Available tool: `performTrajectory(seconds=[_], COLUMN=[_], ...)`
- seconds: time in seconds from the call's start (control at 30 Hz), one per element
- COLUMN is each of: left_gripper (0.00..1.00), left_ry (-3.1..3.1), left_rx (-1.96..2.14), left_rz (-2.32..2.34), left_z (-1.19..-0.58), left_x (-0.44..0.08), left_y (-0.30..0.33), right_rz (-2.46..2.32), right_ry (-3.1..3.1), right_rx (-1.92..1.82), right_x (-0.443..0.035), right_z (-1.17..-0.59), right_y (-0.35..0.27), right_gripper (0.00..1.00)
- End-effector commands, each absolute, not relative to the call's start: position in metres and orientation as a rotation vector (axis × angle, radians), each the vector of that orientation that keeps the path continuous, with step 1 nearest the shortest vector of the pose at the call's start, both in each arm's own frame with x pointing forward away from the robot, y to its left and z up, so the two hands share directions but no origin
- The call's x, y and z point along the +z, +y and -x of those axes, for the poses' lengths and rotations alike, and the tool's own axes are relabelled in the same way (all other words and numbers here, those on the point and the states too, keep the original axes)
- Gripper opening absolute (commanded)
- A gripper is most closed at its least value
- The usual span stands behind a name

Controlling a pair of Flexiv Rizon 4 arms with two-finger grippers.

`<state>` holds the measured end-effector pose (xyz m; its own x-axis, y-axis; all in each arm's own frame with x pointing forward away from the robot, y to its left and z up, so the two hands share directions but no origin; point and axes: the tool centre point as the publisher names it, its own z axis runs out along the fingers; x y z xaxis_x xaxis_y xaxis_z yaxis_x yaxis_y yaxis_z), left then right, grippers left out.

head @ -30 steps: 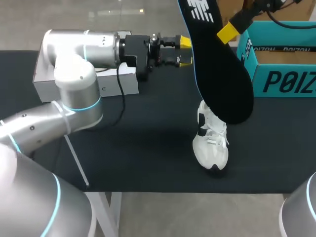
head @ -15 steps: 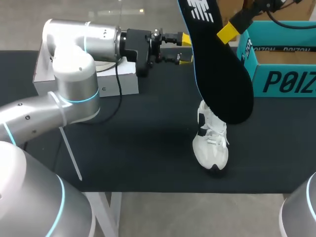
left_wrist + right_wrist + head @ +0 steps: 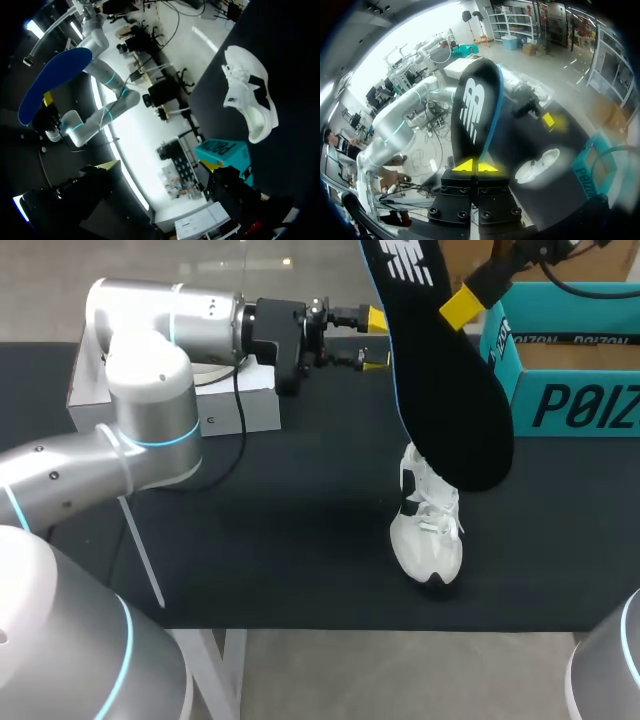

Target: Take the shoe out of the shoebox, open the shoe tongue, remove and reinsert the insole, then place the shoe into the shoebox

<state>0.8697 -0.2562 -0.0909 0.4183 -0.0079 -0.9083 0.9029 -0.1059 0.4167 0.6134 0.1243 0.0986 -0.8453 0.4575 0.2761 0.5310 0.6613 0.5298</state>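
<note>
Insole (image 3: 445,370), clamped only at one side edge in the right pincer (image 3: 477,166), may slip onto the shoe (image 3: 428,530) at six o'clock; left pincer (image 3: 372,338) gapes empty.

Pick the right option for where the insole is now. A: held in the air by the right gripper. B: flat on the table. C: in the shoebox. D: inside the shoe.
A: the right gripper is shut on the insole, which hangs above the shoe.
</note>
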Motion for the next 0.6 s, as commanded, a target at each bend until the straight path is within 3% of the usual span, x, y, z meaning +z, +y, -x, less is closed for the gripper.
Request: performTrajectory(seconds=[0.03, 0.3, 0.6], left_gripper=[1.0, 1.0, 1.0], left_ry=[0.841, 0.841, 0.841], left_rx=[-0.948, -0.948, -0.948], left_rz=[-1.471, -1.471, -1.471], left_z=[-0.87, -0.87, -0.87], left_x=[-0.091, -0.091, -0.091], left_y=[-0.258, -0.258, -0.258], right_rz=[0.83, 0.994, 1.127], right_ry=[-2.704, -2.582, -2.42], right_rx=[-0.929, -0.935, -0.951], right_x=[0.087, 0.039, -0.015], right_z=[-0.634, -0.66, -0.7], right_y=[0.09, 0.034, 0.017], right_gripper=[0.0, 0.0, 0.0])
